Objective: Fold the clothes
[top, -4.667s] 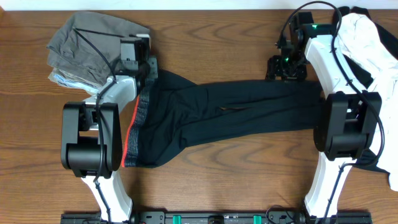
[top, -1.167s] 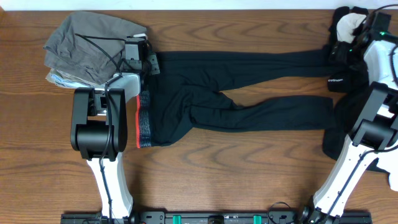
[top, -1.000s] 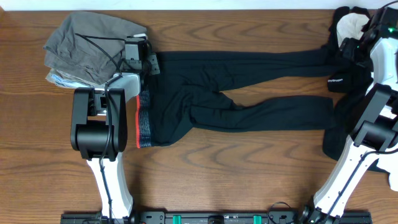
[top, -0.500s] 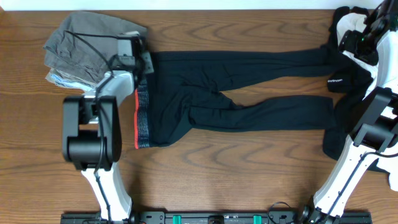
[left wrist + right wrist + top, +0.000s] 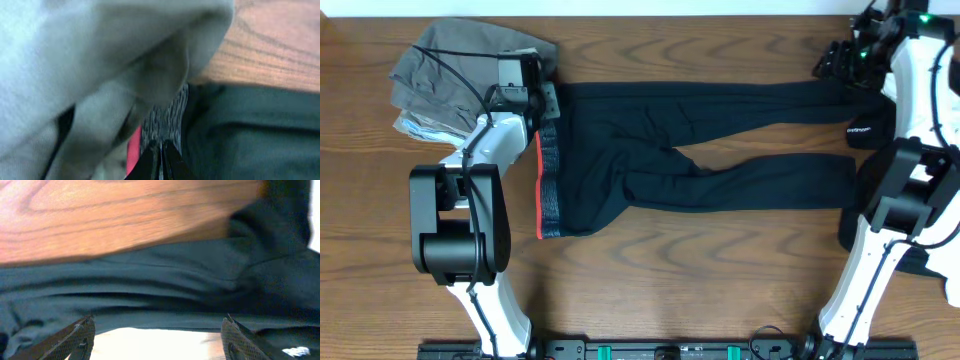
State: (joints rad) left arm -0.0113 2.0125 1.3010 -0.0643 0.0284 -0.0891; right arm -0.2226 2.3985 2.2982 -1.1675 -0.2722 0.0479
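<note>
at about 10 o'clock on the wooden surface [image 5: 700, 280] sits a grey garment stack [image 5: 455, 65], roughly folded, with a pale blue layer showing under its lower edge. the left fingers [image 5: 161, 159] are at the stack's 3 o'clock side, where it meets the leggings [image 5: 720, 140]. the left wrist view shows them pressed together with only a hairline between the tips and nothing visibly pinched. the grey cloth bulks large at their 10 o'clock and the waistband [image 5: 550, 185] lies under the tips. i cannot tell whether they touch it.

the leggings lie flat across the middle of the surface. the waistband is toward 9 o'clock, grey with a red-orange edge, and runs from 12 to 6. both legs reach toward 3 o'clock. the upper one is straight and the lower one bends down a little from the crotch, with a wedge of bare wood between them.

the right fingers [image 5: 838, 62] are at about 2 o'clock, over the end of the upper leg. the right wrist view shows them spread wide with nothing held, black leg fabric and wood in front of them. at their 5 o'clock, by the surface's 3 o'clock edge, lies rumpled black sportswear [image 5: 868, 108] with a small white logo. it touches the leg ends and is partly hidden by the right arm [image 5: 910, 95].
</note>
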